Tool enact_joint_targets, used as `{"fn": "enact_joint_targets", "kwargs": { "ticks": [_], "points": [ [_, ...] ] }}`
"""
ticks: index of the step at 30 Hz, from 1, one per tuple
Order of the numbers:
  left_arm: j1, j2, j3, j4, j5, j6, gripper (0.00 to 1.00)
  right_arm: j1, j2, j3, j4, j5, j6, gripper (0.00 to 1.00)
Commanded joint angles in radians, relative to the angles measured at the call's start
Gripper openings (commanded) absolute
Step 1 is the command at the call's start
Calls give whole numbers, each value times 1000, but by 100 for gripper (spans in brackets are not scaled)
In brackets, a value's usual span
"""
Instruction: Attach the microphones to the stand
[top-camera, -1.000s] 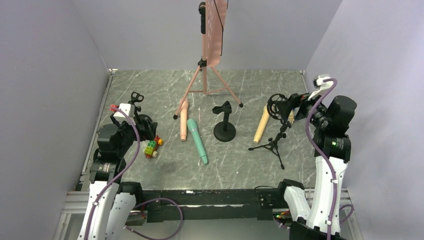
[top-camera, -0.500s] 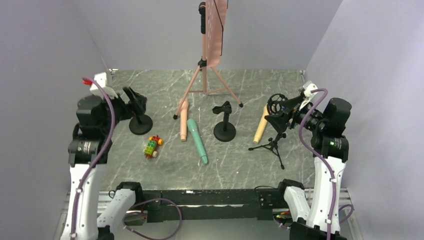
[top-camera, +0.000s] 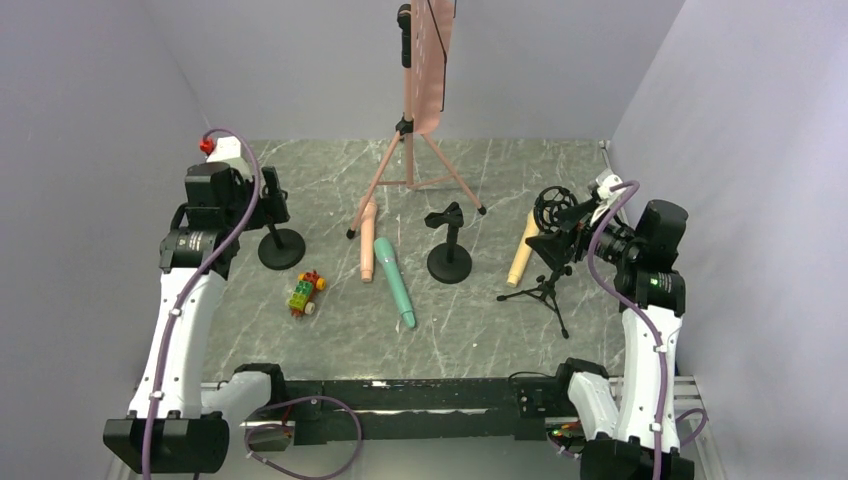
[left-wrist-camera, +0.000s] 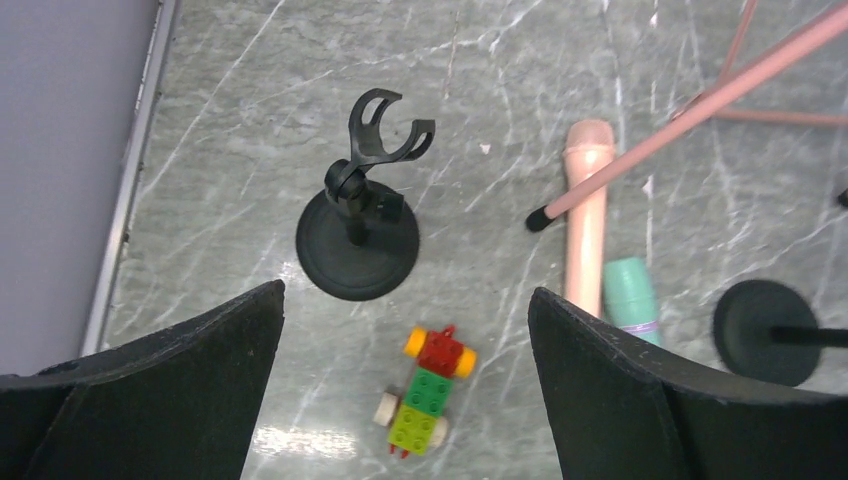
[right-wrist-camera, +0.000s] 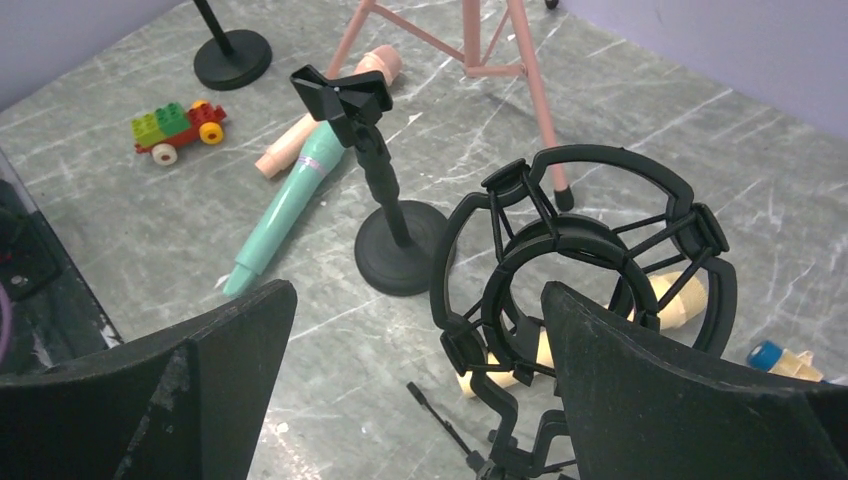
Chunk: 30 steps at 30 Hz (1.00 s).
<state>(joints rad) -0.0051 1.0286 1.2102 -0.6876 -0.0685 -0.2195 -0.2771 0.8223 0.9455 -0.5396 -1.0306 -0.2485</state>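
While aloft, left end effector (left-wrist-camera: 405, 300) downturned.

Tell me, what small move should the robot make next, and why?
Probably the left claw, open and empty, should move in and close on the black round-based clip stand. The pale pink baton-shaped toy microphone lies flat, unclipped, close beside that stand, whose clip is empty.

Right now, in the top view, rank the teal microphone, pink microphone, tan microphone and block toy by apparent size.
1. teal microphone, slightly the longest.
2. pink microphone and tan microphone: too alike to rank.
3. block toy, clearly smallest.
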Motion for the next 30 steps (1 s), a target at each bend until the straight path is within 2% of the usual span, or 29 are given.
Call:
{"fn": "enact_joint_targets", "kwargs": {
  "ticks": [1, 3, 10, 15, 20, 21, 24, 30],
  "points": [
    [2, -10, -55, 113, 9, 174, 94, -3, -8, -34, 58, -21, -56, 100],
    [2, 10, -82, 145, 32, 178, 93, -3, -8, -56, 62, -49, -70, 100],
    [136, 91, -132, 280, 172, 130, 92, -4, 0, -87, 27, -156, -155, 100],
    [177, 166, -148, 364, 267, 134, 81, -1, -8, -95, 26, -168, -130, 100],
    [209, 230, -149, 395, 329, 167, 57, -2, -9, -100, 37, -127, -105, 100],
    [214, 235, -154, 402, 326, 172, 54, -2, -10, -102, 36, -123, -103, 100],
    [224, 240, -171, 415, 341, 176, 51, -2, -14, -103, 32, -121, -103, 100],
    [228, 243, -209, 441, 318, 196, 51, -1, -18, -102, 26, -120, -103, 100]
  ]
}}
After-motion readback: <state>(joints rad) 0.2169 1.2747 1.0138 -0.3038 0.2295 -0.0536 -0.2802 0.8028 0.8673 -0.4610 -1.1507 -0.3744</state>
